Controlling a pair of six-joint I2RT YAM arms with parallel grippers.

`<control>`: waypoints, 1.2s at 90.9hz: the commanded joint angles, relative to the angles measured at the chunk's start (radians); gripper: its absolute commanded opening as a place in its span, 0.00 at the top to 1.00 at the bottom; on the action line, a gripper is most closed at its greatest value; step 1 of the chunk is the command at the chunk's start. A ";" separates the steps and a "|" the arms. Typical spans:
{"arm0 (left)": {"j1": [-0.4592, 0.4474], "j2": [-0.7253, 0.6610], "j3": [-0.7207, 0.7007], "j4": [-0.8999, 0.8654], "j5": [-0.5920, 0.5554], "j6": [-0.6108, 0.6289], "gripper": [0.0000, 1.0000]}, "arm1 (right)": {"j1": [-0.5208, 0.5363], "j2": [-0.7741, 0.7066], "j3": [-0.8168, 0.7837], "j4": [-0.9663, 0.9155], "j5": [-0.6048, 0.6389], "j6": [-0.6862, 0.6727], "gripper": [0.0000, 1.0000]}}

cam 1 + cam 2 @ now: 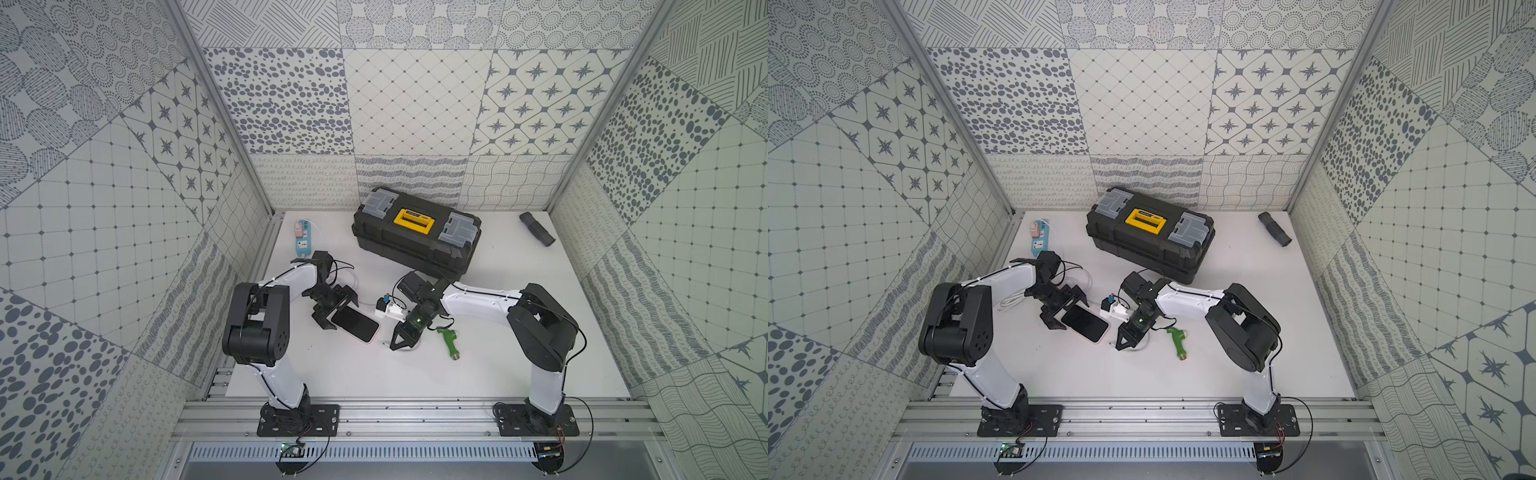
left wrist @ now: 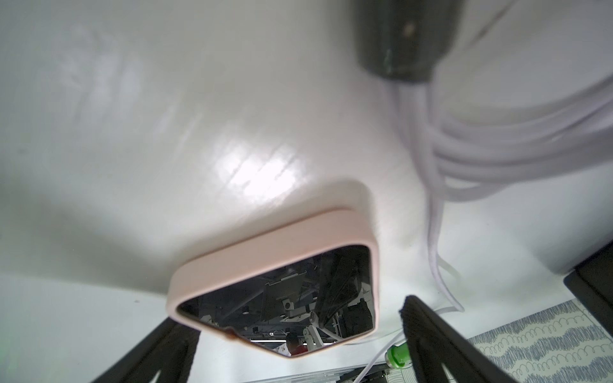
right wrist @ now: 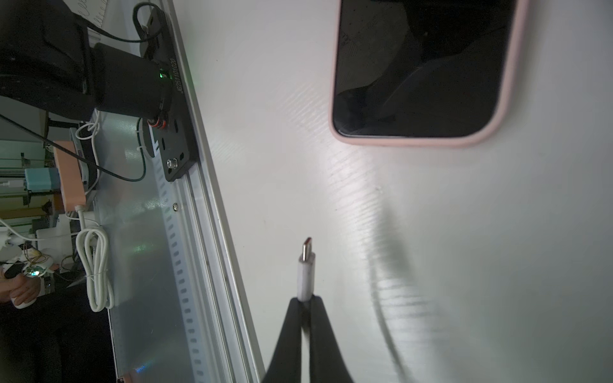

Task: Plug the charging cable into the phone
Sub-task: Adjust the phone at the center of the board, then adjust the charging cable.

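The phone lies flat and screen-up at mid-table, black glass in a pale pink rim. My left gripper is open and straddles the phone's far-left end. One finger stands clear of the rim. My right gripper is shut on the charging cable's white plug. The plug's metal tip sticks out past the fingertips. It sits a short way off the phone's near end and does not touch it.
A black toolbox sits behind the arms. A light-blue power strip lies at the back left, its thick white cord coiled near my left gripper. There is a pink adapter block, a green-handled tool and a dark tube.
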 commanded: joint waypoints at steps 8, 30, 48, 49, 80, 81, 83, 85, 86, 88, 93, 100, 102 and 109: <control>-0.019 -0.126 -0.053 0.138 0.036 0.030 0.03 | -0.027 -0.027 0.028 0.015 -0.041 0.026 1.00; -0.042 -0.269 -0.153 0.347 0.217 -0.024 0.12 | -0.080 -0.047 0.068 0.034 -0.100 0.053 1.00; -0.063 -0.297 -0.219 0.554 0.405 -0.041 0.26 | -0.121 -0.057 0.096 0.046 -0.149 0.071 1.00; -0.063 -0.298 -0.228 0.578 0.417 -0.048 0.26 | -0.124 -0.059 0.097 0.046 -0.151 0.073 1.00; -0.119 -0.293 -0.248 0.863 0.612 -0.184 0.32 | -0.211 -0.069 0.141 0.062 -0.213 0.106 1.00; -0.123 -0.294 -0.247 0.861 0.614 -0.185 0.32 | -0.211 -0.069 0.142 0.062 -0.213 0.108 1.00; -0.128 -0.295 -0.243 0.859 0.617 -0.185 0.32 | -0.213 -0.066 0.144 0.062 -0.213 0.107 1.00; -0.136 -0.296 -0.239 0.858 0.620 -0.185 0.34 | -0.214 -0.064 0.147 0.062 -0.213 0.107 1.00; -0.139 -0.296 -0.239 0.857 0.621 -0.185 0.34 | -0.215 -0.062 0.149 0.062 -0.212 0.108 1.00; -0.146 -0.297 -0.237 0.856 0.625 -0.184 0.37 | -0.215 -0.061 0.152 0.063 -0.210 0.110 1.00; -0.163 -0.300 -0.229 0.843 0.631 -0.179 0.38 | -0.216 -0.054 0.160 0.065 -0.203 0.112 1.00; -0.178 -0.311 -0.227 0.814 0.630 -0.164 0.40 | -0.219 -0.048 0.172 0.070 -0.198 0.119 1.00; -0.179 -0.315 -0.228 0.808 0.628 -0.160 0.41 | -0.219 -0.046 0.175 0.071 -0.195 0.119 1.00; -0.179 -0.324 -0.236 0.797 0.634 -0.159 0.46 | -0.220 -0.044 0.183 0.074 -0.186 0.124 1.00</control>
